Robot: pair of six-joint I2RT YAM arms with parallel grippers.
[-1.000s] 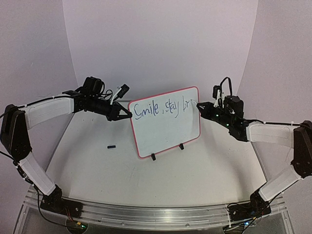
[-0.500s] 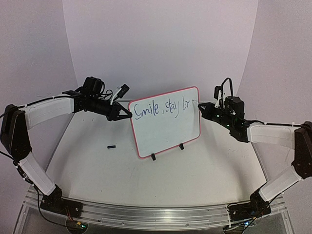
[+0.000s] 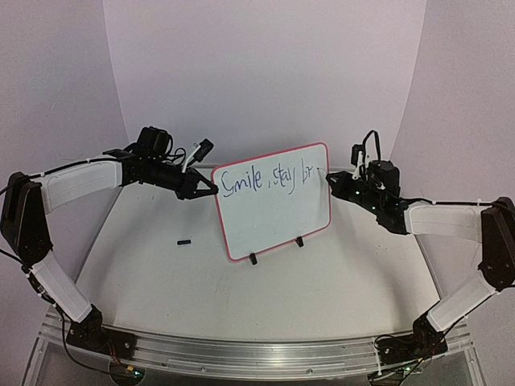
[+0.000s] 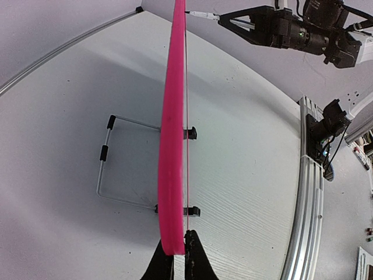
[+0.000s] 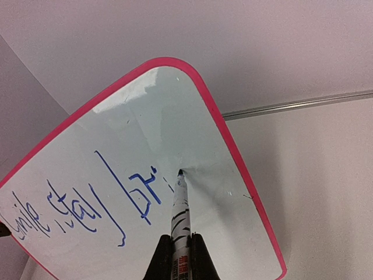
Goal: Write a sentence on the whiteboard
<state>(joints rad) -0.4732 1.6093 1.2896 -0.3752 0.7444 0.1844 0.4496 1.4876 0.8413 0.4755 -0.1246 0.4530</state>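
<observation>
The left arm (image 3: 76,183) rises from the lower left of the top view, elbow high, forearm level toward centre. The left tool (image 3: 211,190) is pressed together on the left edge of the whiteboard (image 3: 273,221), pinching its frame.

Count: two arms, one whiteboard on two clip feet (image 3: 253,259), one marker, and one small black piece (image 3: 184,240) on the desk (image 3: 338,281).

The whiteboard stands upright at frame centre. Its long axis runs left to right and its written face is turned toward the bottom of the frame. The sentence (image 3: 269,179) runs in one line along the top.

The right arm (image 3: 442,219) mirrors the left. The right tool (image 3: 330,175) pinches the marker (image 5: 179,204), whose tip touches the board's upper right.
</observation>
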